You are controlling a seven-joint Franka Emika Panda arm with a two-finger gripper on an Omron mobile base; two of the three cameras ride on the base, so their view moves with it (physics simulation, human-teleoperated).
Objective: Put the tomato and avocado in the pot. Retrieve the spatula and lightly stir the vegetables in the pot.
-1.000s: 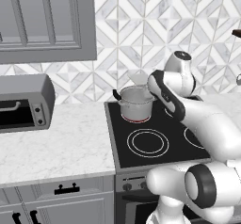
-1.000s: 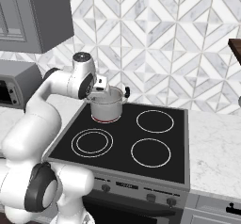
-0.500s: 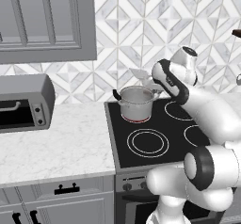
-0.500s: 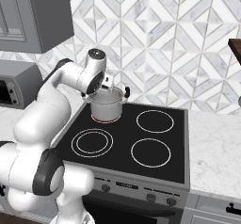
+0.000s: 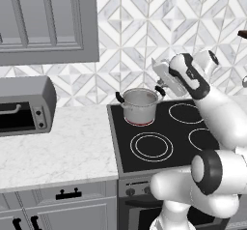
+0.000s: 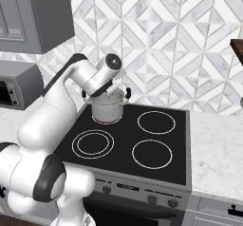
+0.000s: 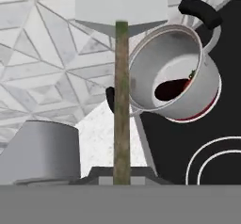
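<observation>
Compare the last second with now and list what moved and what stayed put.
The arm swung its hand from beside the pot up and to the right in the left base view. The gripper stays shut on the spatula, blade now raised above the pot's right handle. The pot, stove and toaster oven are unmoved.

The pot (image 5: pixel 140 106) stands on the stove's (image 5: pixel 159 156) back left burner, just before the tiled wall (image 5: pixel 140 35). The tomato (image 7: pixel 189 79) and a dark thing beside it lie in the pot. The spatula (image 5: pixel 163 75) sits in the closed gripper (image 5: pixel 170 81), above and right of the pot, apart from it. A toaster oven (image 5: pixel 24 106) rests on the counter (image 5: pixel 58 147), well left of the stove, under a cabinet (image 5: pixel 46 21).
</observation>
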